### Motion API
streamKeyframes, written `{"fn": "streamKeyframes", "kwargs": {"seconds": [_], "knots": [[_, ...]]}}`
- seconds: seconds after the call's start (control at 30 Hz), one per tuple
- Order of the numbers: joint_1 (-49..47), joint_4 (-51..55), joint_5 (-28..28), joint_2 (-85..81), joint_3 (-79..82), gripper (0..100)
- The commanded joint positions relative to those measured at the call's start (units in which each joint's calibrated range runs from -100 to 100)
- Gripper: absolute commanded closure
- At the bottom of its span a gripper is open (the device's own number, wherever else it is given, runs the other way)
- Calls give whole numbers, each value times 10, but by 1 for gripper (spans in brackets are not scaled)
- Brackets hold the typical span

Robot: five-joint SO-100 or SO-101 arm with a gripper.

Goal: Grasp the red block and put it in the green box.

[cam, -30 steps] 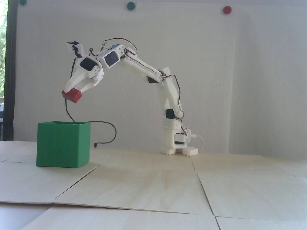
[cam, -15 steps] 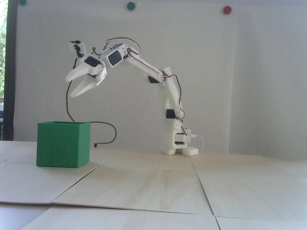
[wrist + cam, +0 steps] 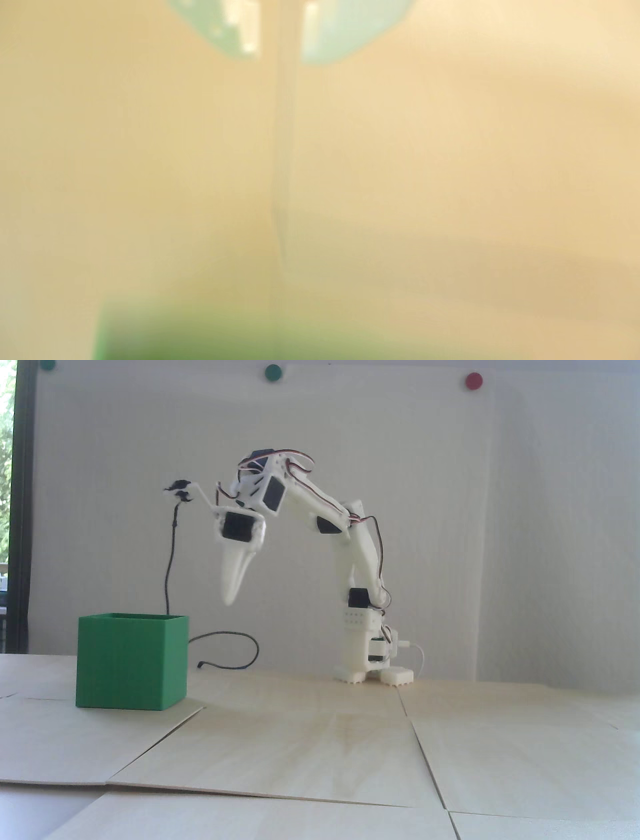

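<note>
The green box (image 3: 131, 661) stands on the wooden table at the left of the fixed view; in the wrist view the green box (image 3: 242, 341) is a blurred patch at the bottom edge. The red block shows in neither view. My white gripper (image 3: 231, 599) hangs pointing down, to the right of the box and slightly above its rim. Its jaws stand close together with nothing between them. The blurred wrist view shows the gripper (image 3: 280, 59) at the top, with a narrow strip of table between the two fingertips.
My arm's base (image 3: 372, 670) stands at the back centre by the white wall. A black cable (image 3: 225, 662) loops on the table between box and base. Seams (image 3: 422, 755) divide the table's wooden panels. Round dots (image 3: 473, 380) are stuck high on the wall.
One second ago I held the red block above the box. Half a second ago the jaws were wide open and empty. Now the gripper has swung right, points down, and its jaws have narrowed.
</note>
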Motion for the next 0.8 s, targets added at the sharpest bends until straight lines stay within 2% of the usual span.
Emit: {"fn": "streamKeyframes", "kwargs": {"seconds": [0.0, 0.03, 0.2, 0.3, 0.43, 0.6, 0.77], "knots": [[-104, 110, -14, -141, 64, 98], [-117, 108, -7, -159, 81, 98], [-223, 104, 99, -323, 212, 98], [-281, 104, 171, -442, 318, 98], [-338, 78, 235, -584, 469, 98], [-355, -99, 241, -741, 720, 98], [-343, -350, 245, -910, 1074, 98]]}}
